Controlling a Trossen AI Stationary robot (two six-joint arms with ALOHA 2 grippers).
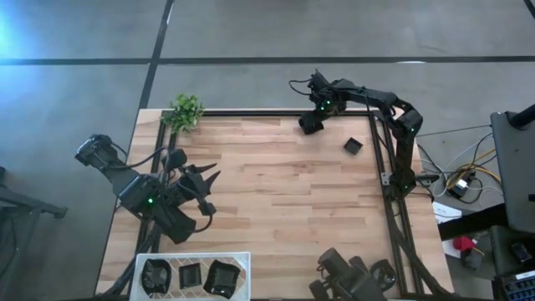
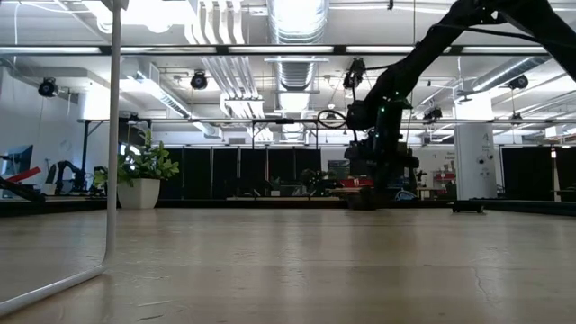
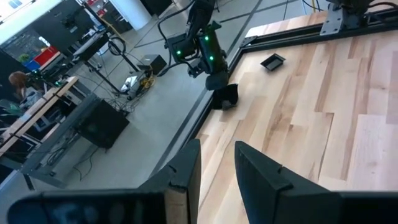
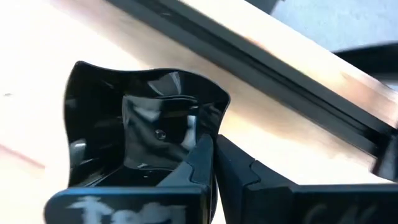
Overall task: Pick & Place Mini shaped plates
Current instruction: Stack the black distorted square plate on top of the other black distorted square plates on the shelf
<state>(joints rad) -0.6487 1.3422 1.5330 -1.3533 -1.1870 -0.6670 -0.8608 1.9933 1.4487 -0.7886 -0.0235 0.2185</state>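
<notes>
Right pincer gripping a plate

Three plates (image 1: 191, 275) lay in the white tray (image 1: 244, 257), lower left; right pincer (image 1: 311, 124) had clamped a fourth (image 4: 143, 118), another plate (image 1: 353, 145) waiting; left pincer (image 1: 205, 191) hovered open, empty.

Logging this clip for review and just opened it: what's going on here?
The right gripper is at the table's far edge, shut on the rim of a wavy-edged black mini plate. A second small square plate lies loose on the wood nearby. Three plates already sit in the white tray at the near left corner. The left gripper waits open above the table beside that tray, holding nothing. A small green plant stands at the far left corner.
</notes>
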